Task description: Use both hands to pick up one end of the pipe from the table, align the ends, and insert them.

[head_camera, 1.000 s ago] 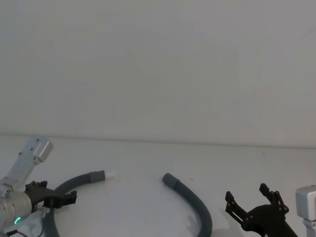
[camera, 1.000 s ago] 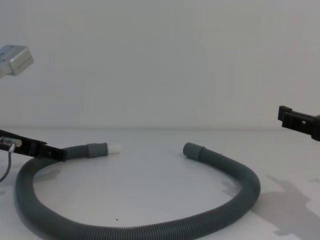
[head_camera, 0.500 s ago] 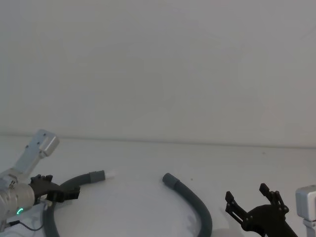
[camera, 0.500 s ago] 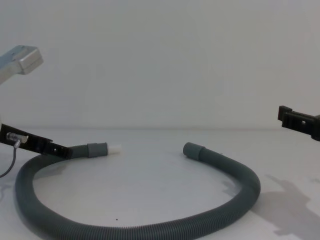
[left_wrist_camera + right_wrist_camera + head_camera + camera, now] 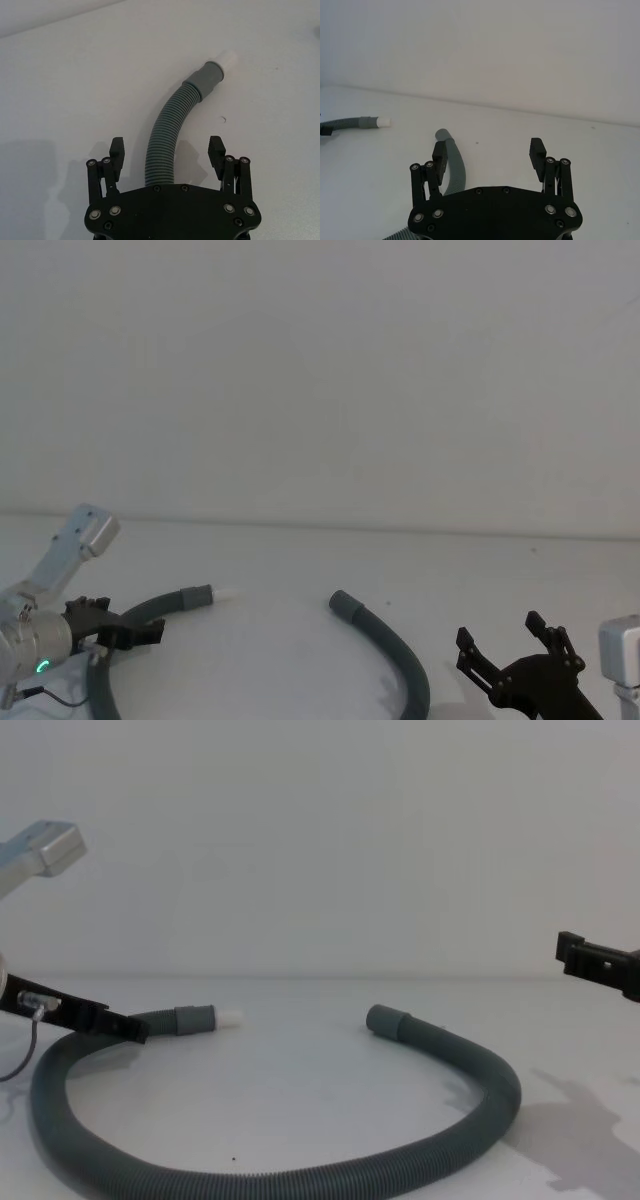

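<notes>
Grasp step: my left tool wide, straddling pipe behind white-tipped end, not yet gripping. Next I close, lift. My right tool wide, right of plain end.

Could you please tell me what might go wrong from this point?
1. The open left gripper straddles the corrugated pipe some way behind the white-tipped cuff; gripping there may let that end droop and misalign.
2. The open right gripper hangs apart from the plain cuff, so its approach could nudge the cuff away.
</notes>
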You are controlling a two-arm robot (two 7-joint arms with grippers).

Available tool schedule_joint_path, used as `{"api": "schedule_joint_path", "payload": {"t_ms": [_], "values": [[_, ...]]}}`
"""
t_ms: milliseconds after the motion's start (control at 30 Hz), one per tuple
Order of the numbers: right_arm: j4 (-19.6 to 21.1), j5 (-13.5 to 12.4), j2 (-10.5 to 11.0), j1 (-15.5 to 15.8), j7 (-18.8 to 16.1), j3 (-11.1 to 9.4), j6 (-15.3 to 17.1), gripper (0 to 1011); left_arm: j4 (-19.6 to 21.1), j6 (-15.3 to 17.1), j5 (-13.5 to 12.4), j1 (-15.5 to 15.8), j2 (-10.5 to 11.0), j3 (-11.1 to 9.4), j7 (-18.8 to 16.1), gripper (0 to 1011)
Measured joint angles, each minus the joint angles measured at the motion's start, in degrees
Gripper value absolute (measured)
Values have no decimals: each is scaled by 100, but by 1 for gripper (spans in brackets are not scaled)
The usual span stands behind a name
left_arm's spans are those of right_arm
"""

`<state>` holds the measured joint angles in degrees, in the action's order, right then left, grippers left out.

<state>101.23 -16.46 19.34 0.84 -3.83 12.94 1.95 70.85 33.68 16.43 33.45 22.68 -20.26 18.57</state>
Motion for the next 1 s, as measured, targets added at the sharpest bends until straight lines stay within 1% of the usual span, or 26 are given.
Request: {"api": "schedule_joint_path", "payload": {"t_ms": [200,400,900,933,967,1000], "values": [[0,0,0,0,0,0,0,1002,-53,0,29,-25,-40,57,14,1001],[0,0,0,0,0,0,0,1002,-145,-7,17,3,-60,68,49,1001],[0,0,0,0,0,0,0,1002,-464,-73,-108,220,-101,-2,187,1002],[0,0,0,0,0,0,0,1002,-473,-76,-111,226,-102,-5,190,997],[0,0,0,0,0,0,0,1002,-489,-81,-118,238,-104,-10,199,962],[0,0,0,0,0,0,0,1002,-497,-84,-121,244,-105,-12,204,962]]}}
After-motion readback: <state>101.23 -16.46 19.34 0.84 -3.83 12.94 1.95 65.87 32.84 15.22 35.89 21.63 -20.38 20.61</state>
